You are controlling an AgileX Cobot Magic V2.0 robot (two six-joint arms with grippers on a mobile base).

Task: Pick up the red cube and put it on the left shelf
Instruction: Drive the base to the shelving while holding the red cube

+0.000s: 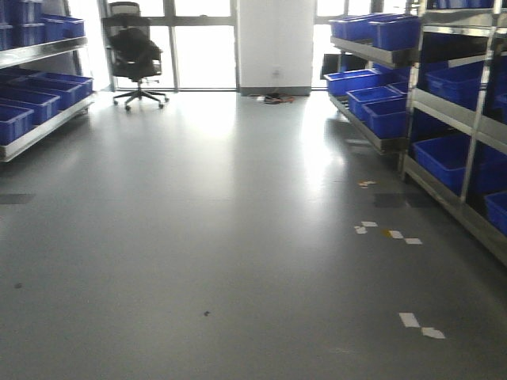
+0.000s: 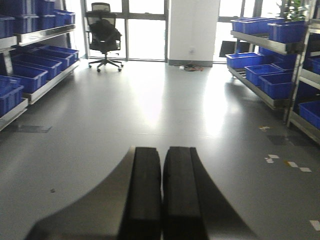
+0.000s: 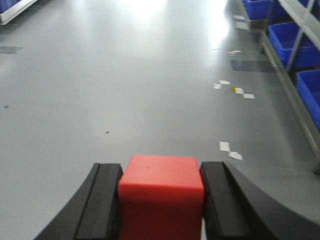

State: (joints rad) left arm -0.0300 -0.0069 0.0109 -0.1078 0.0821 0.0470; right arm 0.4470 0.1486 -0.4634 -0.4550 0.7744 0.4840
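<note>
The red cube (image 3: 161, 192) sits between the two black fingers of my right gripper (image 3: 161, 176), which is shut on it and holds it above the grey floor. My left gripper (image 2: 161, 156) is shut and empty, its two black pads pressed together, pointing down the aisle. The left shelf (image 1: 40, 107) stands at the far left with blue bins on its levels; it also shows in the left wrist view (image 2: 35, 65). Neither gripper shows in the front view.
A right shelf (image 1: 444, 119) with blue bins lines the right side. A black office chair (image 1: 135, 55) stands at the far end near the windows. White tape marks (image 1: 388, 231) lie on the floor on the right. A white pillar (image 1: 275, 43) stands at the back.
</note>
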